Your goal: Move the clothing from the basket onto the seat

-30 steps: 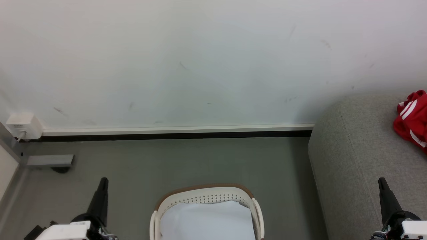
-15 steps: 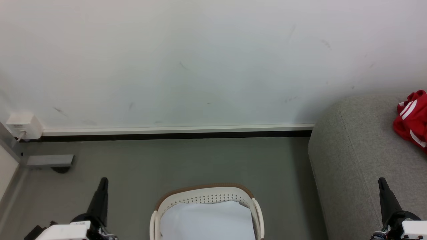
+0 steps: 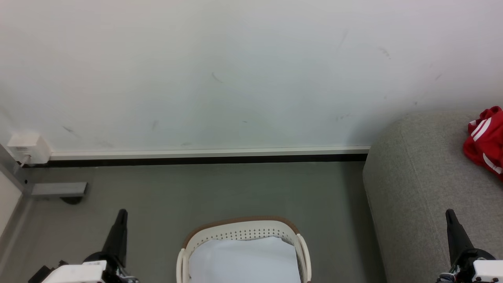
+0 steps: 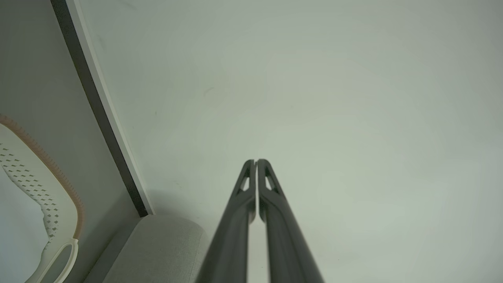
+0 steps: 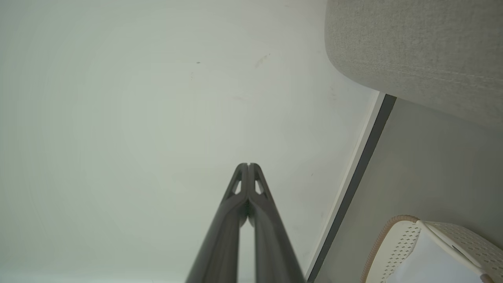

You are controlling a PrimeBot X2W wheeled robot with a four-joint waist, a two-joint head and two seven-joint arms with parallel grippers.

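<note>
A red garment with white stripes, the clothing (image 3: pixel 485 141), lies on the grey seat (image 3: pixel 424 184) at the far right. The white basket (image 3: pixel 243 234) with a brown rim stands on the floor at bottom centre; only pale white shows inside it. My left gripper (image 3: pixel 122 214) points up at the lower left, left of the basket, shut and holding nothing. Over the seat's front part at the lower right, my right gripper (image 3: pixel 449 214) is shut too. The wrist views show the left gripper (image 4: pixel 256 161) and the right gripper (image 5: pixel 248 165) with tips together, facing the wall.
A white wall (image 3: pixel 235 70) with a baseboard (image 3: pixel 204 153) runs across the back. A white box (image 3: pixel 27 148) and a grey bracket (image 3: pixel 59 189) sit at the far left. Grey floor (image 3: pixel 220 188) lies between the basket and the wall.
</note>
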